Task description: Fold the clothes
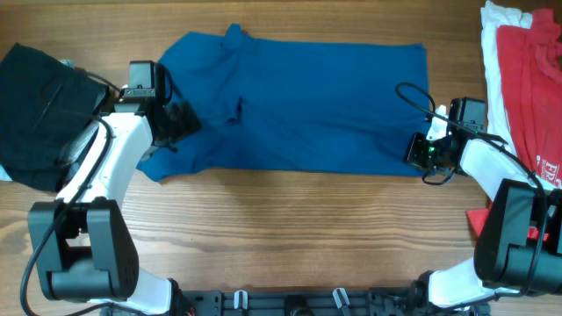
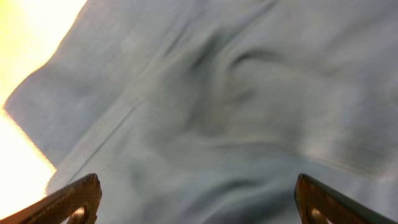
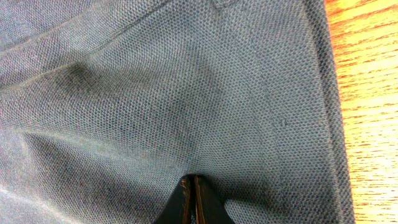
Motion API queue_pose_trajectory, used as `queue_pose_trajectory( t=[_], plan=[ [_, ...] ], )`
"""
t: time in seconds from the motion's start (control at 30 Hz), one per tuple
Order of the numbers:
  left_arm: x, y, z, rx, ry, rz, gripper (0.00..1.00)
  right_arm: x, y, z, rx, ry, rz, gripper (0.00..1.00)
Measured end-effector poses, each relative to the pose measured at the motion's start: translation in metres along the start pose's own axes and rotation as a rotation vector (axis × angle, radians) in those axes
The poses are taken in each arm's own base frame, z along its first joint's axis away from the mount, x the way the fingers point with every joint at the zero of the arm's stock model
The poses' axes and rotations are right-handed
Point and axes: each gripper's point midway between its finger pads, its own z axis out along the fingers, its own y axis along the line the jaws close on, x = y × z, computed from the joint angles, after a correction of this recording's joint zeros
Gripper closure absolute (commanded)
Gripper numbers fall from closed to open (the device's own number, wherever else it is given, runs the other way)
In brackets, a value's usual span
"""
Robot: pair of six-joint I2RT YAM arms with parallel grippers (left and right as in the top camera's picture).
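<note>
Blue shirt (image 1: pixel 307 96) lies spread flat across the middle of the tabletop (image 1: pixel 290 237), lengthwise left to right, with the collar end toward the left arm (image 1: pixel 118 162) and the hem toward the right arm (image 1: pixel 483 162). Red tee (image 1: pixel 531 79) sits on a white garment (image 1: pixel 490 53) at the far right edge, apart from the shirt. A black cloth (image 1: pixel 39 96) lies at the far left. Placement reads as set-up for a fold along the long axis: one arm at each end of the near edge, so both ends could be lifted together with the cloth kept taut between them (judgement). Right jaws: fully closed, fingers (image 3: pixel 180 205) pressed together with no gap, at the near hem corner. The right wrist view shows creases in the knit running into the fingertips, so I take it a pinch of shirt is caught. The hem seam and bare wood sit just to one side. Left jaws: wide open, fingers (image 2: pixel 71 199) at opposite edges of the left wrist view, rumpled shirt cloth below and between them, nothing gripped. That view is blurred, so I cannot tell whether the tips touch the cloth. The overhead view puts them over the shoulder, by the near sleeve. Next step, as I judge it: the right jaws open, then the left jaws close on cloth.
</note>
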Motion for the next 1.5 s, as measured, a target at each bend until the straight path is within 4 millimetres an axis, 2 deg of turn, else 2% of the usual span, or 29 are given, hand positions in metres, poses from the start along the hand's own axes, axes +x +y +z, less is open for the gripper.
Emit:
queue_pose_trajectory(
  t=[0.03, 0.1, 0.13, 0.17, 0.2, 0.3, 0.4, 0.47, 0.53, 0.63, 0.7, 0.73, 0.8, 0.87, 0.97, 1.0, 1.03, 1.07, 1.13, 1.3, 1.37, 1.4, 1.43, 1.47, 1.5],
  plan=[
    [0.009, 0.011, 0.0, -0.043, 0.039, -0.003, 0.0, 0.0, 0.0, 0.0, 0.0, 0.0, 0.0, 0.96],
    [0.014, 0.03, 0.0, -0.099, 0.071, -0.023, 0.03, 0.0, 0.0, 0.0, 0.0, 0.0, 0.0, 0.96],
    [0.014, 0.035, 0.0, -0.11, 0.076, -0.034, 0.13, 0.0, 0.0, 0.0, 0.0, 0.001, 0.001, 0.96],
    [0.012, 0.042, 0.0, -0.12, 0.079, -0.052, 0.34, 0.001, 0.0, 0.0, 0.0, 0.003, 0.001, 0.96],
    [0.01, 0.048, 0.001, -0.122, 0.075, -0.067, 0.44, 0.001, 0.0, 0.0, 0.001, 0.005, 0.001, 0.96],
    [0.011, 0.055, 0.017, -0.102, 0.064, -0.102, 0.46, 0.002, 0.0, 0.0, 0.001, 0.01, 0.003, 0.96],
    [0.028, 0.056, 0.043, -0.081, 0.083, -0.103, 0.47, 0.005, 0.0, -0.001, -0.001, 0.023, 0.006, 0.96],
    [0.034, 0.059, 0.05, -0.088, 0.095, -0.101, 0.49, 0.007, 0.0, -0.001, -0.002, 0.03, 0.008, 0.96],
    [0.035, 0.064, 0.051, -0.116, 0.089, -0.1, 0.49, 0.007, 0.0, -0.001, -0.002, 0.032, 0.008, 0.96],
    [0.036, 0.095, 0.05, -0.185, 0.093, -0.19, 0.51, 0.011, -0.002, -0.001, 0.012, 0.047, 0.021, 0.96],
    [0.036, 0.134, 0.047, -0.234, 0.11, -0.317, 0.5, 0.012, -0.003, -0.002, 0.034, 0.055, 0.031, 0.96],
    [0.038, 0.143, 0.046, -0.239, 0.122, -0.351, 0.5, 0.012, -0.003, -0.002, 0.038, 0.056, 0.037, 0.96],
    [0.043, 0.149, 0.045, -0.239, 0.149, -0.379, 0.49, 0.016, -0.004, -0.003, 0.045, 0.075, 0.05, 0.96],
    [0.058, 0.153, 0.04, -0.25, 0.216, -0.395, 0.49, 0.026, -0.008, -0.006, 0.068, 0.118, 0.097, 0.96],
    [0.079, 0.155, 0.033, -0.27, 0.307, -0.4, 0.5, 0.051, -0.016, -0.013, 0.134, 0.215, 0.191, 0.96],
    [0.086, 0.156, 0.031, -0.277, 0.337, -0.402, 0.56, 0.061, -0.02, -0.017, 0.17, 0.253, 0.235, 0.96],
    [0.093, 0.156, 0.029, -0.284, 0.365, -0.401, 0.7, 0.069, -0.025, -0.02, 0.204, 0.281, 0.273, 0.96],
    [0.099, 0.157, 0.026, -0.289, 0.389, -0.398, 0.71, 0.078, -0.031, -0.025, 0.253, 0.306, 0.318, 0.96],
    [0.114, 0.158, 0.023, -0.303, 0.446, -0.394, 0.68, 0.09, -0.04, -0.032, 0.333, 0.331, 0.387, 0.96],
    [0.116, 0.159, 0.022, -0.306, 0.45, -0.39, 0.68, 0.115, -0.058, -0.051, 0.457, 0.31, 0.443, 0.96],
    [0.119, 0.159, 0.019, -0.303, 0.442, -0.39, 0.64, 0.105, -0.059, -0.062, 0.46, 0.228, 0.437, 0.93],
    [0.118, 0.158, 0.015, -0.296, 0.424, -0.386, 0.56, 0.096, -0.057, -0.067, 0.444, 0.173, 0.429, 0.89],
    [0.113, 0.154, 0.009, -0.274, 0.386, -0.371, 0.38, 0.083, -0.054, -0.073, 0.421, 0.098, 0.413, 0.73],
    [0.104, 0.146, 0.0, -0.237, 0.333, -0.344, 0.16, 0.073, -0.052, -0.079, 0.404, 0.044, 0.398, 0.43],
    [0.095, 0.135, -0.012, -0.186, 0.267, -0.303, 0.07, 0.063, -0.049, -0.084, 0.387, -0.01, 0.385, 0.42]
  ],
)
